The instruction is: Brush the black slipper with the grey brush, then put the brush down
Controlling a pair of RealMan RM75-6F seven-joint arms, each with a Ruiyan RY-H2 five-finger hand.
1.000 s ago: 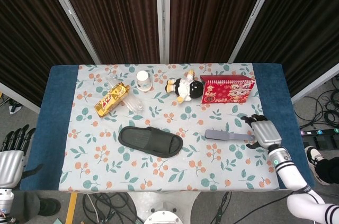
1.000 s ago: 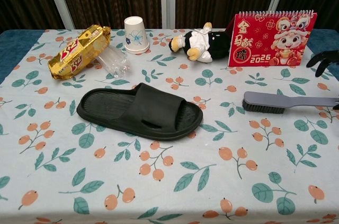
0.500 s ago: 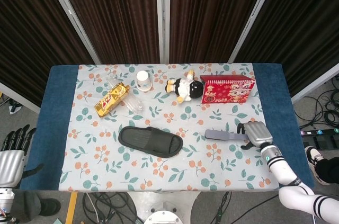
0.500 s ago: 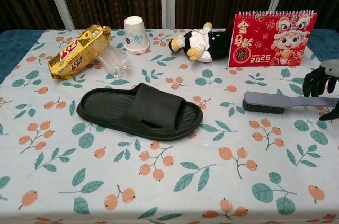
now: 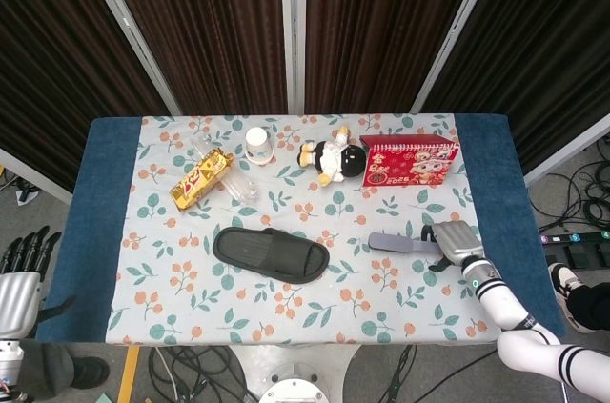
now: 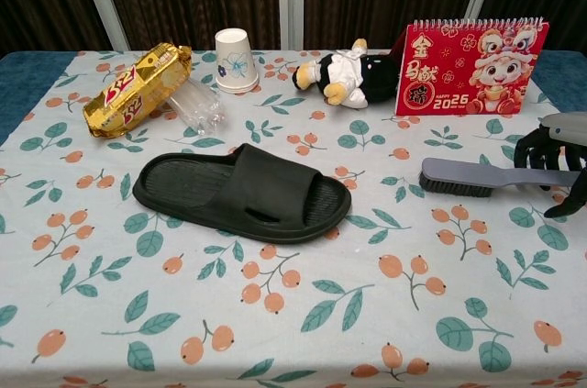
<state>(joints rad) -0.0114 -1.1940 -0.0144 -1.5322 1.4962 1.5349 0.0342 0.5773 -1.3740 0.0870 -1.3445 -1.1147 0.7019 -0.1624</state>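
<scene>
Right hand: the right hand (image 5: 454, 243) sits over the handle end of the grey brush (image 5: 405, 245), fingers (image 6: 541, 151) curled down around it; whether they actually clasp the handle cannot be told.
Left hand: the left hand (image 5: 19, 274) hangs off the counter's (image 5: 95, 231) 9 o'clock edge, holding nothing, fingers straight and slightly apart. Only the head view shows it.
Grey brush: lies flat, at 3 o'clock from the black slipper (image 6: 243, 193), well apart from it, bristle end toward the slipper.
Black slipper: near the counter's middle, sole down.
Chest view only: the brush's bristles and the slipper's strap show clearly.
Back row: gold snack packet (image 6: 138, 87), clear wrapper (image 6: 194, 107), paper cup (image 6: 236, 60), plush doll (image 6: 348, 74) and red calendar (image 6: 472, 54) line the 12 o'clock side.
Open room: bare cloth lies between brush and slipper, and along the whole 6 o'clock edge.
</scene>
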